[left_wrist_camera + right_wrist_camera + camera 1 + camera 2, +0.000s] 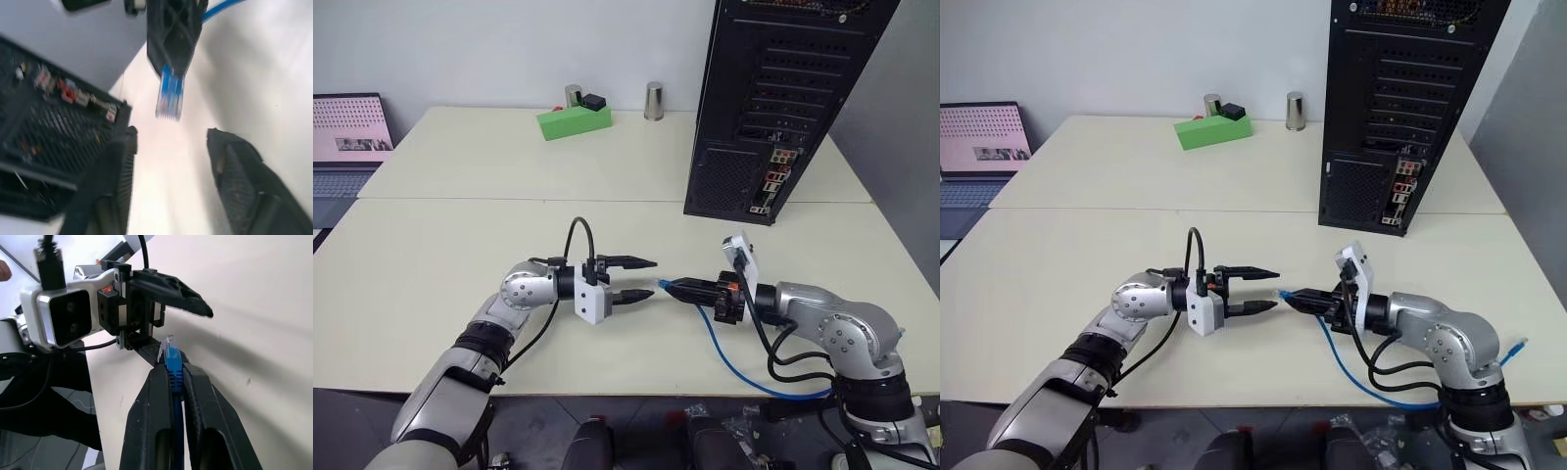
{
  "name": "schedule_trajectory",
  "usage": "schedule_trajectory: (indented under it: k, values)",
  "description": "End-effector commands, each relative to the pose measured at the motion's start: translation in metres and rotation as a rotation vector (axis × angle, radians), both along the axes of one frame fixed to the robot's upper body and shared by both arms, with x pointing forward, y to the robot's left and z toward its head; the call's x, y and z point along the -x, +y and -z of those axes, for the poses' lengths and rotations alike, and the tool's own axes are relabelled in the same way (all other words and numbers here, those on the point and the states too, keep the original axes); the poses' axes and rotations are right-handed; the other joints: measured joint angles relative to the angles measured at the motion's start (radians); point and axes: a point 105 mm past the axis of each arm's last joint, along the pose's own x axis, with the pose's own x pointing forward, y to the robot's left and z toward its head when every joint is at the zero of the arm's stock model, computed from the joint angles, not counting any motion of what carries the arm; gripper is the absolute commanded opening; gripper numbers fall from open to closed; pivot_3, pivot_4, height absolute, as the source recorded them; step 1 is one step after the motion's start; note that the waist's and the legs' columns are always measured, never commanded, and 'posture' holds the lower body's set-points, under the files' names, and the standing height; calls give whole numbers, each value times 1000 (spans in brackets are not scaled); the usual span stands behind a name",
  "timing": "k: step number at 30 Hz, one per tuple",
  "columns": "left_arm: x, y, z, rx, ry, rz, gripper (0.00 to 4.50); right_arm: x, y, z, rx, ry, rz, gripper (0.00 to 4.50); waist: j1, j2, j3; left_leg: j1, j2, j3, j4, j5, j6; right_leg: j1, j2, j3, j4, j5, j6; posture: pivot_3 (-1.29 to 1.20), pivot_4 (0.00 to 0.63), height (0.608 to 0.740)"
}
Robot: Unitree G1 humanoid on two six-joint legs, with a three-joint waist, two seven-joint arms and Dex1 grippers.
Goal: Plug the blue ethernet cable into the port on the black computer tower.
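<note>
The blue ethernet cable (719, 345) trails across the table to my right gripper (672, 285), which is shut on it just behind the plug (170, 354). The clear plug tip sticks out past the fingers, pointing left. My left gripper (648, 278) faces it from the left, open, with the plug (170, 98) just off its fingertips and touching neither finger. The black computer tower (773, 98) stands at the back right of the table. Its rear panel faces me, with small coloured connectors (776, 176) low on it.
A green block (573, 120) with a small black part on top lies at the far middle of the table (460, 225). Two metal cylinders (653, 101) stand near it, and a laptop (347, 137) sits at the far left. The cable's other end lies on the table at the front right.
</note>
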Motion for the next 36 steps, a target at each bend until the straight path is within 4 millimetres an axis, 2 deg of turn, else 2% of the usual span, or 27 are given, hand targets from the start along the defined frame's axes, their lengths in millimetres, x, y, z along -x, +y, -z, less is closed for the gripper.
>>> schedule_trajectory:
  k: [1, 4, 6, 9, 13, 16, 20, 25, 36]
  values:
    - [-8, -1, -18, 162, 280, -105, 3555, -15, -30, -32, 63, -232, 250, 16, -1, 0, 0, 0, 0, 0, 0, 0, 0, 0, 0, 0, 0, 0, 0, 0, 150, 740]
    - [-8, -12, -27, 241, 428, -149, 4094, -19, -49, -49, 66, -319, 458, 16, 0, 0, 0, -1, 0, -1, 0, 0, 0, -1, 0, 0, 0, 0, 0, 0, 150, 740]
    - [-12, -14, -33, 275, 467, -191, 4140, -19, -54, -54, 86, -353, 555, 16, 0, 0, 0, -1, 0, -1, 0, 0, 0, -1, 0, -1, 1, 0, 0, 0, 150, 740]
    - [-19, -29, -42, 328, 512, -259, 4140, -22, -65, -56, 119, -393, 736, 16, 1, 0, 0, -1, 0, -1, 0, 0, 0, -1, 0, -1, 1, 0, 0, 0, 150, 740]
    - [-38, -44, -55, 374, 501, -397, 4140, -38, -78, -58, 157, -423, 971, 16, 1, 0, 0, -1, 0, -1, 0, 0, 0, -1, 0, 0, 1, 0, 0, 0, 150, 740]
    - [-38, -55, -59, 389, 516, -424, 4140, -48, -83, -60, 170, -430, 1050, 16, -1, 0, 0, -1, 0, -1, 0, 0, 0, -1, 0, 0, 1, 0, 0, 0, 150, 740]
    - [-43, -61, -63, 412, 516, -478, 4140, -62, -91, -66, 154, -439, 1137, 16, -1, 0, 0, -1, 0, 0, 0, 0, 0, -2, 0, 1, 1, 0, 0, 0, 150, 740]
    - [-58, -60, -69, 471, 477, -579, 4140, -77, -98, -71, 136, -455, 1210, 16, 2, 0, 0, -2, 0, 0, 0, 0, 0, -2, 0, 1, 0, 0, 0, 0, 150, 740]
    - [-57, -57, -71, 471, 431, -600, 4140, -98, -106, -75, 98, -460, 1270, 16, 2, 0, 0, -2, 0, 1, 0, 0, 0, -2, 0, 1, 0, 0, 0, 0, 150, 740]
